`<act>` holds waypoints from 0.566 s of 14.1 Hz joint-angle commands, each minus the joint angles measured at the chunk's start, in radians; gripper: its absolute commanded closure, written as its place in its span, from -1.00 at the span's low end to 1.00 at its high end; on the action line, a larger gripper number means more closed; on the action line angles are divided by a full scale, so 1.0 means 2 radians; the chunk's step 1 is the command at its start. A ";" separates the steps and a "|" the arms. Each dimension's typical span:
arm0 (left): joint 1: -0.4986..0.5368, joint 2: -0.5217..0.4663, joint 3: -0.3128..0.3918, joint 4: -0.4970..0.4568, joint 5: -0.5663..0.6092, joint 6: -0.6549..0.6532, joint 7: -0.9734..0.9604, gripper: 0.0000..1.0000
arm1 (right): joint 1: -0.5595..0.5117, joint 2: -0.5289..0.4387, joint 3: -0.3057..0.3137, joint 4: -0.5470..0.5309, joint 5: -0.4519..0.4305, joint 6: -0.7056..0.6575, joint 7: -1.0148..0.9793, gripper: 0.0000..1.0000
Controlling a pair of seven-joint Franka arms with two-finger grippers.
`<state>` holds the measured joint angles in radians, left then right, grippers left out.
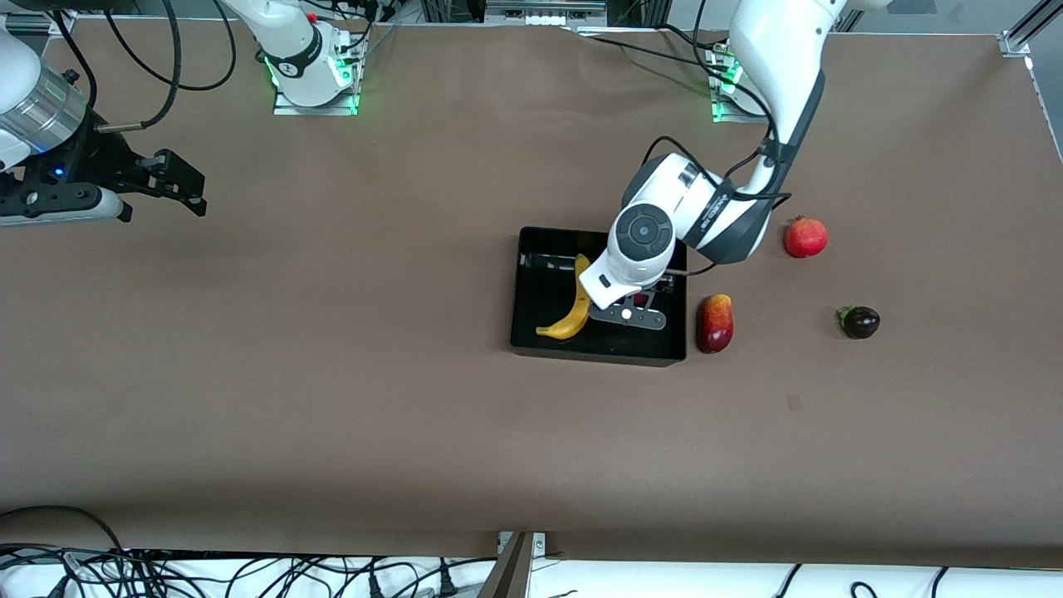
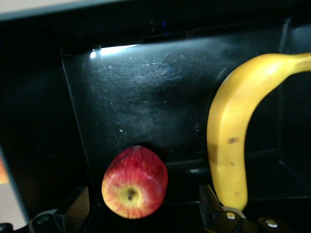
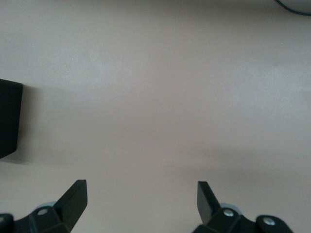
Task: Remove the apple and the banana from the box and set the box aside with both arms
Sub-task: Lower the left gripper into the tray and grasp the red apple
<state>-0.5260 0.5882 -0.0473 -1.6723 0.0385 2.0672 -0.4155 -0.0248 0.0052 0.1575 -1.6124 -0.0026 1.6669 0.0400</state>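
Had left gripper [image 2: 146,213] spread over apple [image 2: 134,182] in box [image 1: 531,332]; should descend centred, clear of banana [image 2: 233,141]. Right gripper [image 3: 141,204] waited, spread.

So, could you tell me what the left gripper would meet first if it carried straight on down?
Most likely the apple: the open left gripper points down into the box with the apple between its fingers and the banana just beside one.

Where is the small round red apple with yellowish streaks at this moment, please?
The apple lies inside the glossy black box, beside the long yellow banana, between the open left gripper's fingers; the front view hides it under that arm's wrist.
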 commanded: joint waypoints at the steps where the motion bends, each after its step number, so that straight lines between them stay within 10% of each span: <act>1: -0.004 -0.008 0.006 -0.045 0.034 0.031 -0.010 -1.00 | -0.007 -0.003 0.003 0.003 0.010 -0.007 -0.001 -1.00; 8: 0.000 -0.003 0.005 -0.072 0.029 0.057 -0.021 -1.00 | -0.007 -0.003 0.003 0.003 0.010 -0.007 0.000 -1.00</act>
<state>-0.5232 0.5945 -0.0381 -1.7858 0.0795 2.1460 -0.4355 -0.0249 0.0052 0.1564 -1.6124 -0.0026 1.6647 0.0400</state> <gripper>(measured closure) 0.000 0.000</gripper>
